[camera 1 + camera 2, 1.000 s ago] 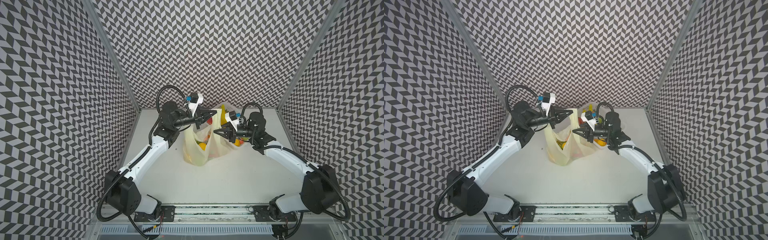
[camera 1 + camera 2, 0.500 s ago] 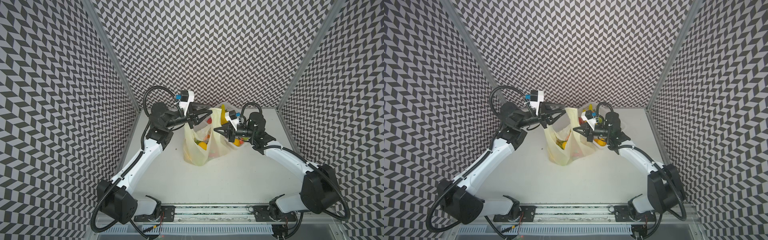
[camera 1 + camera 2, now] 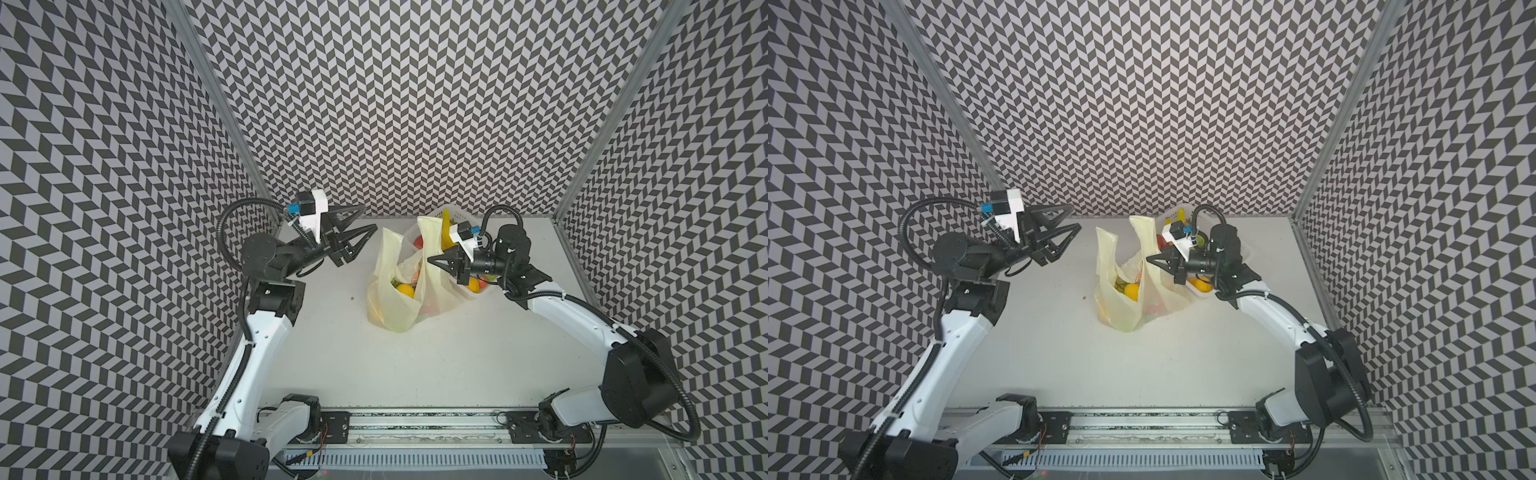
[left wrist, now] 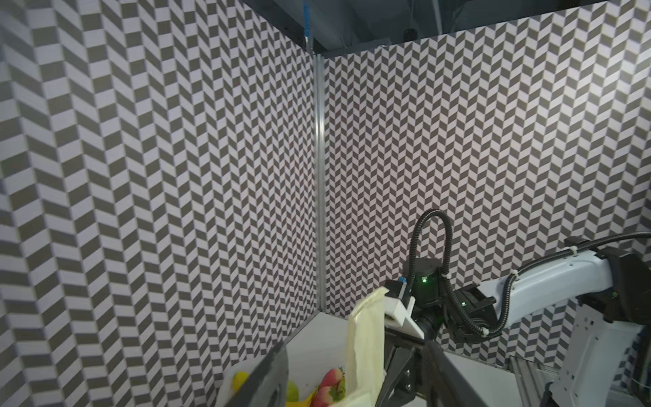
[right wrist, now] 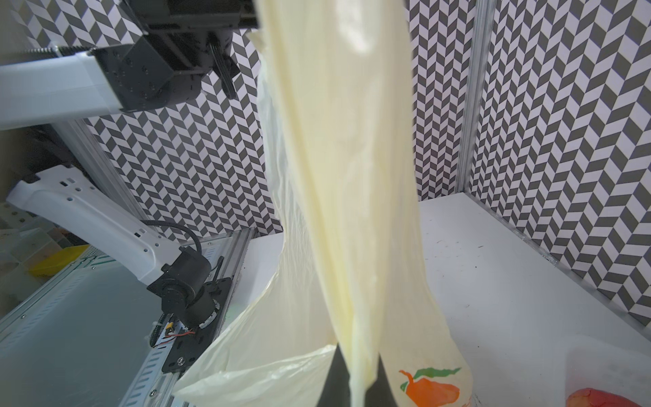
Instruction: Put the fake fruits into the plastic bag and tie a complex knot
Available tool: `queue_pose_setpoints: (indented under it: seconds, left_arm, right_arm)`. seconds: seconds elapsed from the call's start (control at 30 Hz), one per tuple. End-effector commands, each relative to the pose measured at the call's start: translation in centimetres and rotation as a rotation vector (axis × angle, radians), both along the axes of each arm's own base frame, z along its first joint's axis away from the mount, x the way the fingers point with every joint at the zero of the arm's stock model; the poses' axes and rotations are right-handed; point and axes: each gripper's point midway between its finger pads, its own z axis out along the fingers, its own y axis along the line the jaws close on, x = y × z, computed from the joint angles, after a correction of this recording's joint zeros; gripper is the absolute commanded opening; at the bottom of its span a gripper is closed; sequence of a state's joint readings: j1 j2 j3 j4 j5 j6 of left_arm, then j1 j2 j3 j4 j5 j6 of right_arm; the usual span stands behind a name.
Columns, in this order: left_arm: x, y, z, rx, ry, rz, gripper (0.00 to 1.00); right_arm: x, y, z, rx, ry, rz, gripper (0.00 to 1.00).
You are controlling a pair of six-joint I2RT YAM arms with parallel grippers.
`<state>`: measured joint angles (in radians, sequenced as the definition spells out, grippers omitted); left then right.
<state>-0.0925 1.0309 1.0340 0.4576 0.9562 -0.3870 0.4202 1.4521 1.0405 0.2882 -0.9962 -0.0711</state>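
The pale-yellow plastic bag (image 3: 392,307) (image 3: 1121,309) stands open mid-table, with fake fruits (image 3: 405,289) (image 3: 1132,291) inside. My right gripper (image 3: 430,259) (image 3: 1148,261) (image 5: 357,382) is shut on one bag handle (image 5: 345,211) and holds it upright. The other handle (image 3: 387,249) (image 3: 1105,249) stands loose. My left gripper (image 3: 370,217) (image 3: 1074,216) (image 4: 355,343) is open and empty, just left of the bag and apart from it. No knot is in view. The left wrist view shows the held handle (image 4: 366,338) and red-and-yellow fruits behind it.
A white basket (image 3: 459,217) (image 3: 1169,216) stands behind the bag at the back wall, holding a banana (image 3: 445,226) and other fruits (image 3: 476,284) under my right wrist. Patterned walls close in three sides. A rail (image 3: 415,419) runs along the front edge.
My left gripper has opened, let go of the bag's right handle and drawn back to the left. The right gripper stays shut on its handle, almost still.
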Motion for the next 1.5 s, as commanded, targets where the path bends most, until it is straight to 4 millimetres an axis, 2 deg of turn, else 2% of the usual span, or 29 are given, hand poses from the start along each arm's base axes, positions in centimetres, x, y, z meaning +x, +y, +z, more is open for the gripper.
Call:
queue_pose_setpoints:
  seconds: [0.0, 0.13, 0.27, 0.47, 0.7, 1.0, 1.17, 1.27, 1.47]
  left_arm:
    - [0.4, 1.5, -4.2, 0.022, 0.073, 0.108, 0.66]
    - [-1.1, 1.7, -8.5, 0.032, 0.084, 0.113, 0.78]
    - [-0.9, 1.3, -12.2, 0.036, 0.126, 0.077, 0.85]
    - [0.6, 0.7, -14.8, 0.037, 0.172, 0.041, 0.89]
    - [1.9, 0.1, -15.3, 0.017, 0.168, 0.010, 0.89]
    - [2.6, -2.1, -15.7, 0.043, 0.105, -0.055, 0.90]
    - [3.3, -4.1, -16.1, 0.086, 0.094, -0.099, 0.89]
    - [3.6, -4.4, -16.3, 0.091, 0.091, -0.117, 0.82]
    - [4.1, -4.8, -16.8, 0.091, 0.098, -0.152, 0.59]
  right_arm:
    - [-0.4, -0.4, 1.9, 0.018, -0.086, -0.006, 0.00]
    - [-0.7, -0.5, 2.0, 0.025, -0.090, -0.005, 0.00]
    - [-0.9, -0.6, 2.2, 0.029, -0.096, -0.001, 0.00]
    - [-1.1, -0.6, 2.4, 0.029, -0.099, 0.001, 0.00]
    - [-1.2, -0.6, 2.6, 0.033, -0.099, 0.008, 0.00]
    - [-1.4, -0.6, 2.8, 0.037, -0.099, 0.015, 0.00]
    - [-1.4, -0.6, 2.9, 0.038, -0.097, 0.018, 0.00]
    - [-1.4, -0.6, 2.9, 0.038, -0.097, 0.017, 0.00]
    - [-1.5, -0.6, 3.0, 0.040, -0.099, 0.023, 0.00]
